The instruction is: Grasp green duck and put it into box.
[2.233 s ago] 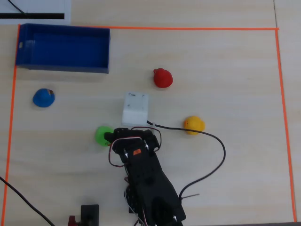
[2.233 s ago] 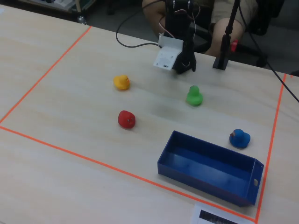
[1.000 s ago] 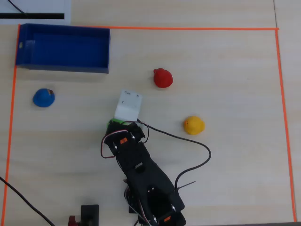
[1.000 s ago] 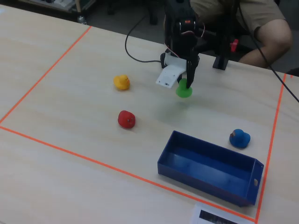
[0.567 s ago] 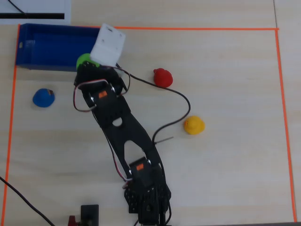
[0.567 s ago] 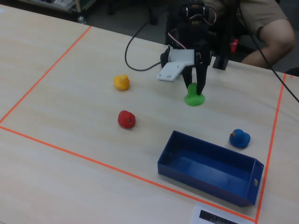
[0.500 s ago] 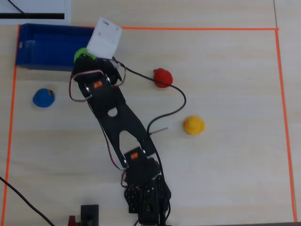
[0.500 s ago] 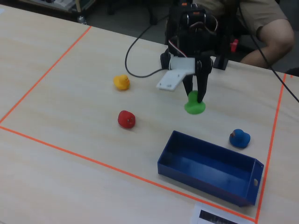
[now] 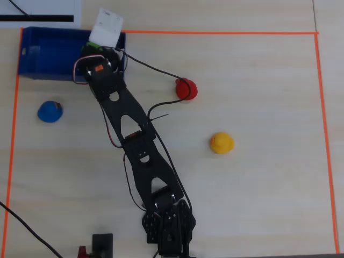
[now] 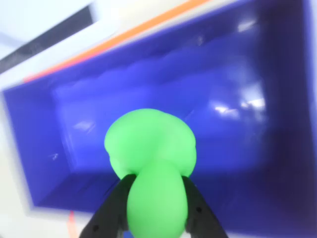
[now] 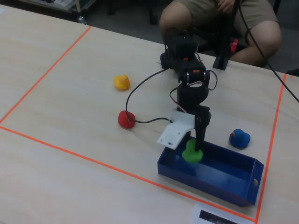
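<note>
Overhead view: the gripper reaches over the box at 11 o'clock, only a sliver of green duck showing. Wrist view: the smooth, rounded, bright green duck is pinched between black fingers above the glossy blue box. Fixed view: the duck hangs over the box's 9 o'clock end; no readable writing.

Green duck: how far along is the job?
Done: the green duck is grasped and carried over the box. In hand: the tool is shut on it, above the box floor in the fixed view. Left: release; the blue duck stays outside.
</note>
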You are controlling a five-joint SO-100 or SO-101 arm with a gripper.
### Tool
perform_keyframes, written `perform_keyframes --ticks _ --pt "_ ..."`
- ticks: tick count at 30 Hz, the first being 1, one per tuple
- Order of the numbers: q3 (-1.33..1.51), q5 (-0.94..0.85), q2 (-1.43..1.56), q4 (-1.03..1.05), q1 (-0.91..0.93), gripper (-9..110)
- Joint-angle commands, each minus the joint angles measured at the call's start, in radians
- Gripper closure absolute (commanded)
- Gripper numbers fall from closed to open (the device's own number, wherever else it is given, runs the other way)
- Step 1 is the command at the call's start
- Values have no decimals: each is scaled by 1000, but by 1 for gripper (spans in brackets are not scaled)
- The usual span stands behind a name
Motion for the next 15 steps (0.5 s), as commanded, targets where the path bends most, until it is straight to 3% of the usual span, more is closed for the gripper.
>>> perform_keyframes --ticks 1,5,6,10,15 --pt "-94 -64 -20 -17 38 100" --pt "-92 -140 -51 100 48 71" --pt "-92 -143 -32 129 52 69" --pt "-34 -114 207 138 95 78" --pt "316 -120 785 75 146 99"
